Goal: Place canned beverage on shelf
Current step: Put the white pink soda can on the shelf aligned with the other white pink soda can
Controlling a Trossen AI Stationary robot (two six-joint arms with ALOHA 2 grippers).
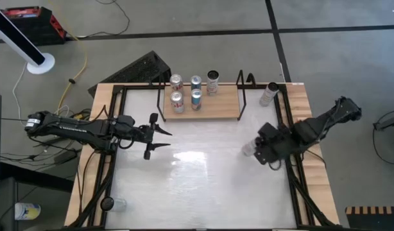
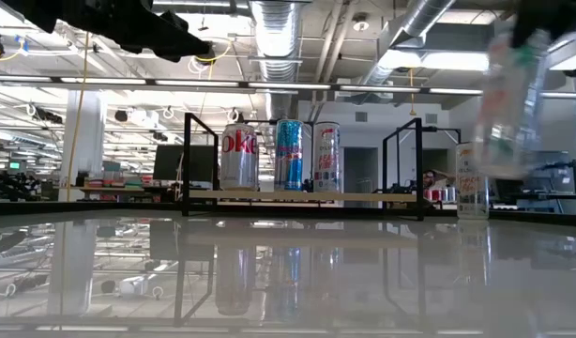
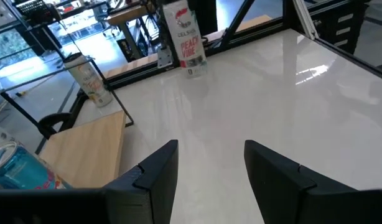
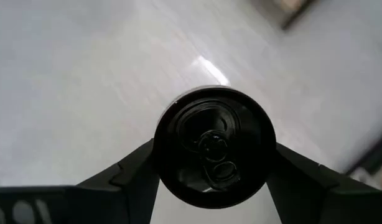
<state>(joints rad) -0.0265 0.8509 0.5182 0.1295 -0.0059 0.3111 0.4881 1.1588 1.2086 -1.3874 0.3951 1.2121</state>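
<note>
The shelf (image 1: pixel 213 108), a light-wood board with black end rails (image 1: pixel 243 86), stands at the table's far middle and carries several upright cans (image 1: pixel 196 98). At the table's right, my right gripper (image 1: pixel 250 151) is shut on a pale canned beverage (image 2: pixel 507 99) with a black lid (image 4: pixel 214 146). The same can shows in the left wrist view (image 3: pixel 185 37), marked with red lettering. My left gripper (image 1: pixel 162 138) hovers open over the table's left half, pointing toward the right, with nothing between its fingers (image 3: pixel 157 177). My right gripper pinches the can between its two fingers, one on each side of the can's wall just below the lid (image 4: pixel 158 163). The fingers come from above, slanting steeply down. The can hangs lifted clear of the table, its lid up and its body slightly tilted.
Another can (image 1: pixel 269 94) stands on the wooden strip right of the shelf, also seen in the low view (image 2: pixel 471 183). Black frame rails (image 1: pixel 293 173) run along both table sides. A black crate (image 1: pixel 142 69) lies behind the far left corner. The white tabletop (image 1: pixel 197 186) lies in front of the shelf.
</note>
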